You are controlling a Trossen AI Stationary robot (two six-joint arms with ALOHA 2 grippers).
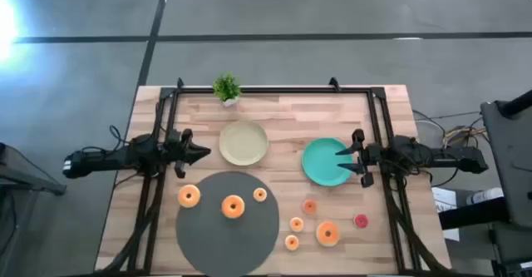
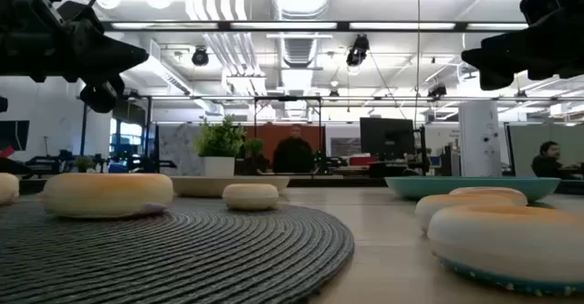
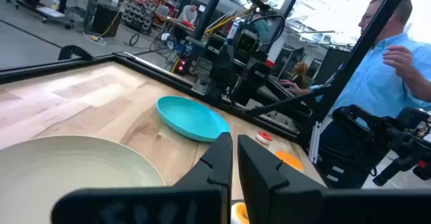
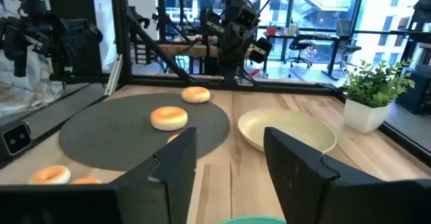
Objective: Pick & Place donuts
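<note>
Right pincer open, empty.

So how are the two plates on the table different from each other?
The cream plate sits near the middle back of the table, by the little plant; the teal plate sits further right. The cream plate has open table around it, while the right hand hovers with open fingers over the teal plate's edge. Both are round, about the same size, and hold no donuts.

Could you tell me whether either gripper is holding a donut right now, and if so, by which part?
Nothing is held. The left gripper is shut on nothing beside the beige plate; the right gripper is open over the teal plate.
</note>
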